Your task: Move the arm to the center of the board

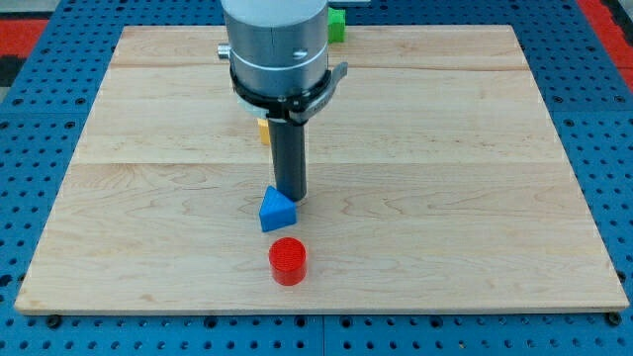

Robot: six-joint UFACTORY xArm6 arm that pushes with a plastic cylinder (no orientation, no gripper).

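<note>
My tip (291, 197) is the lower end of a dark rod that hangs from the grey arm body at the view's top centre. It rests on the wooden board (445, 168) near the board's middle. A blue triangular block (276, 210) lies just below and left of the tip, touching or nearly touching it. A red cylinder (288, 261) stands below the blue block, apart from it. A yellow block (263, 130) shows partly behind the rod, mostly hidden by the arm. A green block (336, 25) sits at the board's top edge, partly hidden by the arm.
The board lies on a blue perforated table (40, 109). Red matting (603, 25) shows in the view's top corners.
</note>
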